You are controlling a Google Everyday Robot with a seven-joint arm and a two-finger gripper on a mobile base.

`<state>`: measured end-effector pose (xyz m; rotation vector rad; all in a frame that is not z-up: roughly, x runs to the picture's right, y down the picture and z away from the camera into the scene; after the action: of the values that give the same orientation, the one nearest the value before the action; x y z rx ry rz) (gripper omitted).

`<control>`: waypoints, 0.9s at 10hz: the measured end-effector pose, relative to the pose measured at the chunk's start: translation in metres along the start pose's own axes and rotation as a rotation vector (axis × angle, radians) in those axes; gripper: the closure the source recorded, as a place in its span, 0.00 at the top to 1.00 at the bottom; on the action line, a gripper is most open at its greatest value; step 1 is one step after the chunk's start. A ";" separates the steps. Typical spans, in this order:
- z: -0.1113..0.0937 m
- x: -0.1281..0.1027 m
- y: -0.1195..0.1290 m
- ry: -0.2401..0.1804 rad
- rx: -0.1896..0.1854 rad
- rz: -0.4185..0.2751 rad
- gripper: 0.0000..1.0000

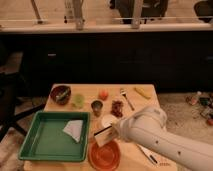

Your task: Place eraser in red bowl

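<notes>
Hand [111, 133] pinching the eraser [103, 136] just over the red bowl [104, 154]; best to centre it, lower, then release.

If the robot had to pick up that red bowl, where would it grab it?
Probably by the rim of the red bowl, coming from above: it is wide, shallow and sits open side up, so only the thin edge fits between two fingers. The tool, shut on the eraser, hangs just above the bowl.
</notes>
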<state>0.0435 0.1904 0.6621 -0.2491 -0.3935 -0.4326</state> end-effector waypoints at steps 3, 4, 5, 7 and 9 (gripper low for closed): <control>0.015 -0.012 -0.007 -0.040 -0.015 -0.034 0.00; 0.021 -0.013 -0.005 -0.052 -0.022 -0.031 0.00; 0.028 -0.012 0.000 -0.062 -0.032 -0.026 0.00; 0.037 -0.007 0.009 -0.066 -0.048 -0.007 0.00; 0.042 -0.005 0.020 -0.066 -0.068 0.010 0.00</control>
<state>0.0352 0.2234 0.6947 -0.3316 -0.4428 -0.4287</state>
